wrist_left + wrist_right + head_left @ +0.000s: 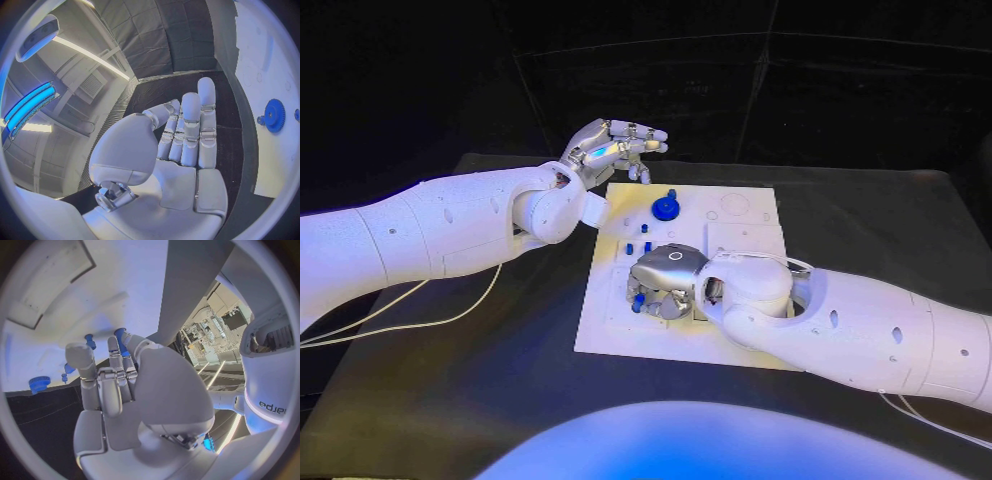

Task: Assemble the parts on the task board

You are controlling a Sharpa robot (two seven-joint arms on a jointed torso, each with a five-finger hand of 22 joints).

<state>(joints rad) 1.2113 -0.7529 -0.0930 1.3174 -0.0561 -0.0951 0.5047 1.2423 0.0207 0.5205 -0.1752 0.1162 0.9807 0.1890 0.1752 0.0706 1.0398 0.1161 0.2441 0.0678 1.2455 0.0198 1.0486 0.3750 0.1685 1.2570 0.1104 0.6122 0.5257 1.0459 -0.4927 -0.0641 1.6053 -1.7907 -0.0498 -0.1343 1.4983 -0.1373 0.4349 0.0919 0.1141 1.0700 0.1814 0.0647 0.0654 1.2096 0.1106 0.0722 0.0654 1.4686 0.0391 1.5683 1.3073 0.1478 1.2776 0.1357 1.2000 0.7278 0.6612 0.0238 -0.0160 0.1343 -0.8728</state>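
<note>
The white task board (733, 340) lies mid-table. A blue gear (666, 208) stands on its far part, also seen as the gear (273, 115) from the left wrist. Small blue pegs (646, 229) stand just nearer than it. My right hand (669, 279) reaches down onto the board's near left part. Its thumb and a finger pinch a blue peg (120, 336) standing in the board, with another peg (90, 341) beside it. My left hand (609, 148) hovers above the board's far left corner, fingers (190, 127) straight, holding nothing.
The board (75, 315) has a shallow square recess (743, 236) and round marks (730, 213) on its far right part. Black table (473, 380) surrounds the board. Thin cables (401, 320) run along the table under my left arm.
</note>
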